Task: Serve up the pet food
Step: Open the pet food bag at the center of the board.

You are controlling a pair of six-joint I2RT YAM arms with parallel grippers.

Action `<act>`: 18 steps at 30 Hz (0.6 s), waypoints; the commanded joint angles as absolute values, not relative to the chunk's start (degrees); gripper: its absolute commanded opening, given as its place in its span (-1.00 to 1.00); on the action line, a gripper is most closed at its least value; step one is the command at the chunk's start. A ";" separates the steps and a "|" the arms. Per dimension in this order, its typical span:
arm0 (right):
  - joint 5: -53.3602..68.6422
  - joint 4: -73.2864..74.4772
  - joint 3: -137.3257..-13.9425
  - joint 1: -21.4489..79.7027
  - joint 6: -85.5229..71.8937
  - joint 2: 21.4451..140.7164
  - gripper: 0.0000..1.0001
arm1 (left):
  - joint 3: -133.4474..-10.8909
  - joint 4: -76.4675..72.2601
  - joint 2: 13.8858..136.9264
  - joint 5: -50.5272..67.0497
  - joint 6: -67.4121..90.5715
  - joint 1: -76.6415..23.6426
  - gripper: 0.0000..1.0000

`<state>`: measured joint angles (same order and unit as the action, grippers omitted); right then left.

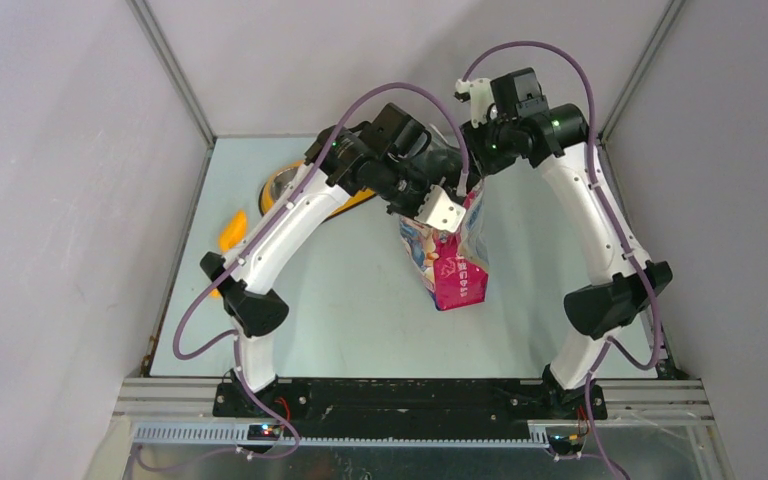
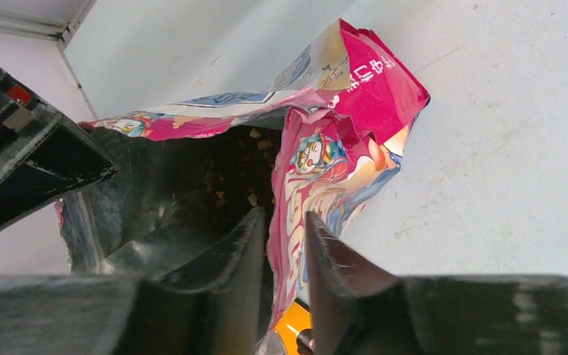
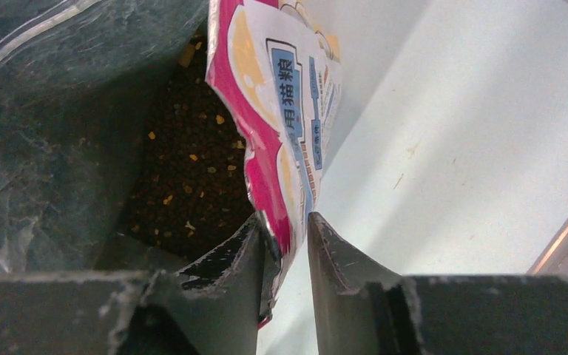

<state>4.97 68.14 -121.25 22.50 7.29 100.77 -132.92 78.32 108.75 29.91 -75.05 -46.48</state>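
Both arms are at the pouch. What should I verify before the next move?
1. Left jaws shut on the pouch wall: not yet, they are part open around the wall.
2. Right jaws shut on the opposite rim: not yet, they are part open around it.
3. Pouch mouth open, kibble exposed: ok.
4. A free arm for the orange scoop: not ok, both are at the pouch.
5. Feeder bowls unobstructed: cannot tell, the left arm covers most of it.
6. Pouch base resting on the table: cannot tell.
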 commanded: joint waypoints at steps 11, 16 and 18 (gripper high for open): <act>4.26 69.69 -127.85 22.53 7.44 105.81 -0.15 | -132.09 77.82 109.77 25.54 -76.40 -47.39 0.10; 4.41 69.82 -128.49 22.53 7.47 106.38 -0.34 | -131.25 77.77 110.48 24.03 -76.81 -47.41 0.10; 4.61 69.99 -128.50 22.58 7.47 106.48 -0.49 | -131.16 77.86 110.80 23.86 -76.89 -47.39 -0.03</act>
<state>4.69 69.38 -125.60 22.50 7.40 106.00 -131.41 78.13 110.26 24.99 -75.57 -47.03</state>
